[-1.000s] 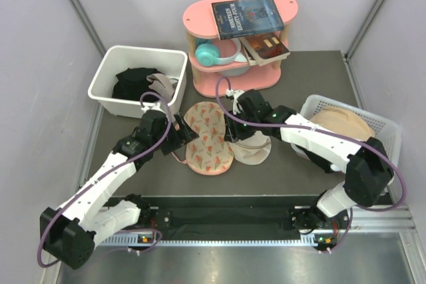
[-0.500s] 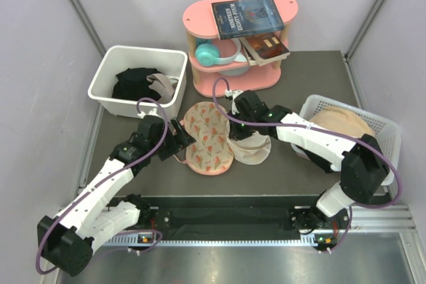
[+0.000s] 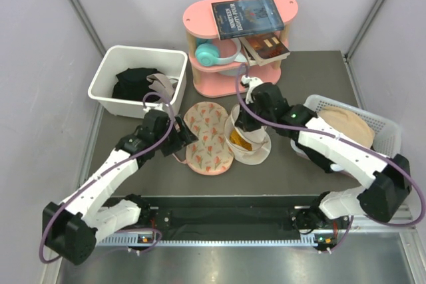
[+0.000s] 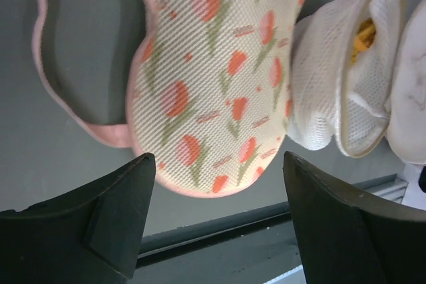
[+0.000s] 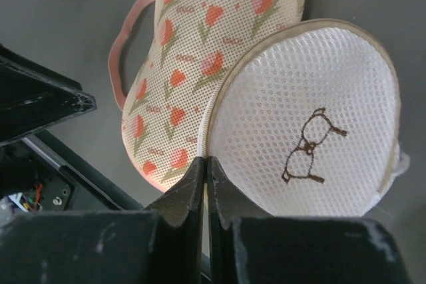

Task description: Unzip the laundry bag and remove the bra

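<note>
The laundry bag (image 3: 256, 149) lies mid-table, a cream-white mesh pouch with its top flap lifted open. The mustard-yellow bra (image 3: 237, 140) shows inside the gap, and also in the left wrist view (image 4: 365, 31). My right gripper (image 3: 241, 123) is shut on the zip rim of the flap (image 5: 313, 91) and holds it up; the jaws (image 5: 207, 159) pinch the rim edge. The black pull is hidden. My left gripper (image 3: 185, 136) is open and empty, hovering at the left edge of the pink floral piece (image 4: 213, 84), left of the bag (image 4: 326, 98).
The pink floral flat piece (image 3: 205, 136) lies right beside the bag on its left. A white bin (image 3: 110, 94) with black clothes stands at the back left. A pink shelf (image 3: 219, 74) with books and headphones stands behind. A white basket (image 3: 389, 128) with a beige garment stands right.
My right gripper has risen with the bag's rim, lifting the flap so the yellow bra shows. My left gripper has shifted slightly and stays open.
</note>
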`<state>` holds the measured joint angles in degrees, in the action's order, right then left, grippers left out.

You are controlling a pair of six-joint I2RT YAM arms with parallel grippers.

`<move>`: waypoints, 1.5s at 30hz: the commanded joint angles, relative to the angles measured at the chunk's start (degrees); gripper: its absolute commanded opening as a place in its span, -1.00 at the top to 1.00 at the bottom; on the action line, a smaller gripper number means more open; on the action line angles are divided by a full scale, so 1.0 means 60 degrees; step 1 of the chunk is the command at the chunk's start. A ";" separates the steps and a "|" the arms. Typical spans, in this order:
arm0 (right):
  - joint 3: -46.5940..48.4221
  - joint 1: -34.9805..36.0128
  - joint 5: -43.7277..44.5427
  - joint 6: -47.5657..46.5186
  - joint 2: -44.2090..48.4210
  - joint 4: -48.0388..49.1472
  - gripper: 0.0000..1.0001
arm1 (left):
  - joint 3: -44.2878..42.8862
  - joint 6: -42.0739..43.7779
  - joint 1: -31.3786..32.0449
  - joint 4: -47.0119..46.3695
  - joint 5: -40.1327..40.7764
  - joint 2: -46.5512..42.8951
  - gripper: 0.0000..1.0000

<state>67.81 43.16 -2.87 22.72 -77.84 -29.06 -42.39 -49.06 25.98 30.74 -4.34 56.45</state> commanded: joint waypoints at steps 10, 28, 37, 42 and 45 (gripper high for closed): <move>-0.1604 -0.1347 -0.0135 0.0710 0.2368 0.0595 1.00 | -0.3025 0.0486 0.1295 -0.2325 -0.0581 0.3449 -0.60; -0.1985 -0.1772 -0.0239 0.0871 0.3189 0.0419 1.00 | -0.4420 0.0999 0.1896 -0.2399 -0.0888 0.6500 0.39; -0.2088 -0.2519 -0.0341 0.0258 0.3335 0.0390 1.00 | -0.2649 0.0546 0.1896 -0.2735 0.0472 0.4906 1.00; -0.2088 -0.3105 -0.0531 -0.0211 0.3174 0.0521 1.00 | -0.0923 -0.0421 0.1984 -0.3218 0.1279 0.3414 1.00; -0.2073 -0.3354 -0.0575 -0.0520 0.2985 0.0624 1.00 | -0.0451 -0.0758 0.2188 -0.3337 0.1601 0.2943 1.00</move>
<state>55.48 25.10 -5.21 23.20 -59.35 -27.49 -48.38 -49.50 37.82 14.85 0.36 78.81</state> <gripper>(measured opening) 0.008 0.019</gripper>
